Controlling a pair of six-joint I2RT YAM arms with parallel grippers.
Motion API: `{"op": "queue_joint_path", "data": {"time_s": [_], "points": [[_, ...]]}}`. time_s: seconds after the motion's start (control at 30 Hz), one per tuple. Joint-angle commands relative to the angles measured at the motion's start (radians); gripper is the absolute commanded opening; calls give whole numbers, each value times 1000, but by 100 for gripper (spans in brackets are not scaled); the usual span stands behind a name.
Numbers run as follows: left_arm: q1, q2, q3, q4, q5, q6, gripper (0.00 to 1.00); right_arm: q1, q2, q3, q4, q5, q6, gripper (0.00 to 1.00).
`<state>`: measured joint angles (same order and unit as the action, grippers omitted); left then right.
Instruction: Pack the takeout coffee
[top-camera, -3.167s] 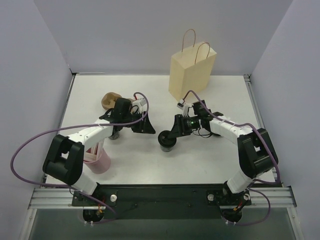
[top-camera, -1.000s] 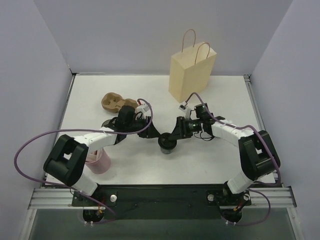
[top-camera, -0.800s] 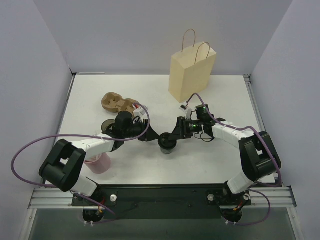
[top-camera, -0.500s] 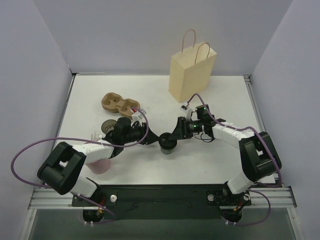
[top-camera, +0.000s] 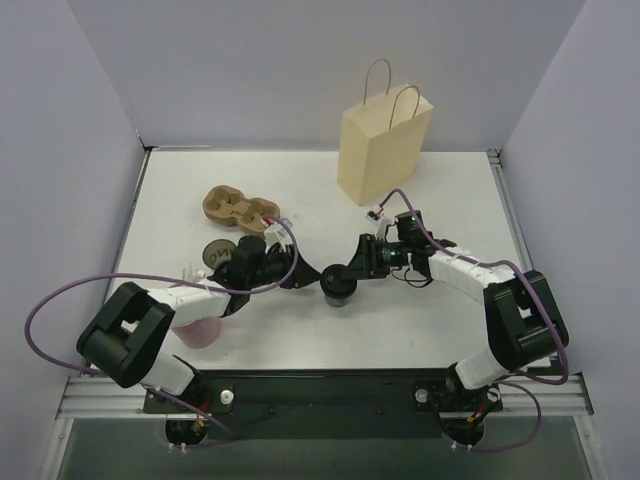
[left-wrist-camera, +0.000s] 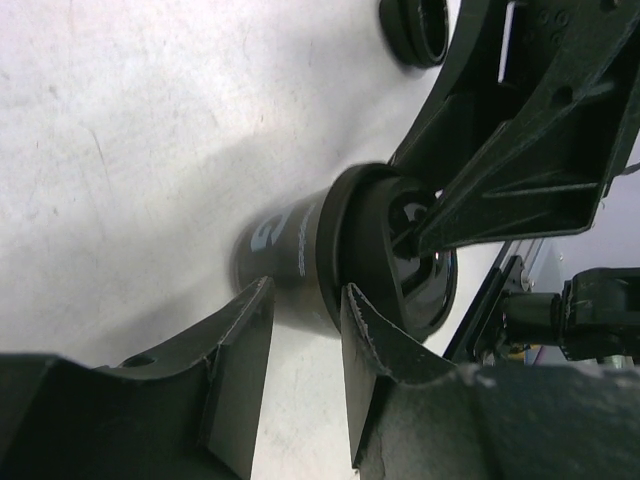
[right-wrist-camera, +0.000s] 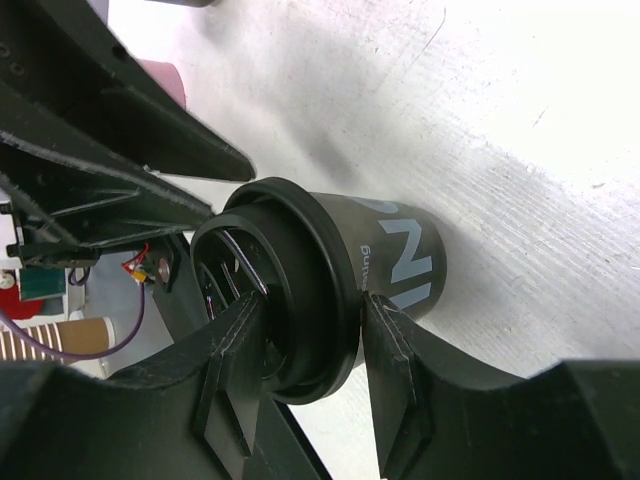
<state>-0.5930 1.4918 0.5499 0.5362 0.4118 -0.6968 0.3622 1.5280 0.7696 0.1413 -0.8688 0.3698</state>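
**Item:** coffee (top-camera: 338, 284). It is standing upright on the table (top-camera: 430, 320), near the middle, between the two grippers. Its long axis is running vertical, with the lid (right-wrist-camera: 285, 290) uppermost.

**Right gripper** (right-wrist-camera: 312, 315): it is reaching in from the right. The jaws are clamping the coffee at its lid end, with the fingers (right-wrist-camera: 235, 350) sitting one on each side of the rim.

**Left gripper** (left-wrist-camera: 305, 292): it is reaching in from the left. The jaws are closed on the rim of the coffee's lid. The fingertips (left-wrist-camera: 250, 320) are sitting at the coffee's lid, one on each side of its rim, with the coffee lying straight ahead of them. The gap is looking narrower than the coffee.

**Bag** (top-camera: 383, 150): it is standing upright at the back of the table, mouth up. It is well apart from the coffee, behind it and toward the right arm's side.

**Governing relation:** both arms are gripping the coffee and the right arm is lying nearer the bag. By judgement, the coming move is calling for a straight lift along the vertical axis, then a carry back and rightward to above the bag's mouth. The left fingertips are on the lid's rim, and a pull there could be tipping the coffee.
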Motion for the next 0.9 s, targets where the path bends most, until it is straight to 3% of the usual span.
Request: {"op": "queue_joint_path", "data": {"time_s": [0.0, 0.27, 0.57, 0.7, 0.87], "points": [[1, -114, 47, -490, -96, 100, 44, -9, 3, -52, -177, 188, -69, 28], [32, -185, 437, -786, -71, 181, 49, -9, -60, 0, -157, 152, 32, 32], [41, -186, 608, -941, -16, 252, 52, -9, -75, 97, -189, 134, 81, 41], [35, -209, 680, -995, 53, 261, 55, -11, -71, 129, -233, 151, 75, 51], [36, -238, 778, -1123, 16, 339, 59, -11, -85, 146, -272, 178, 66, 55]]}}
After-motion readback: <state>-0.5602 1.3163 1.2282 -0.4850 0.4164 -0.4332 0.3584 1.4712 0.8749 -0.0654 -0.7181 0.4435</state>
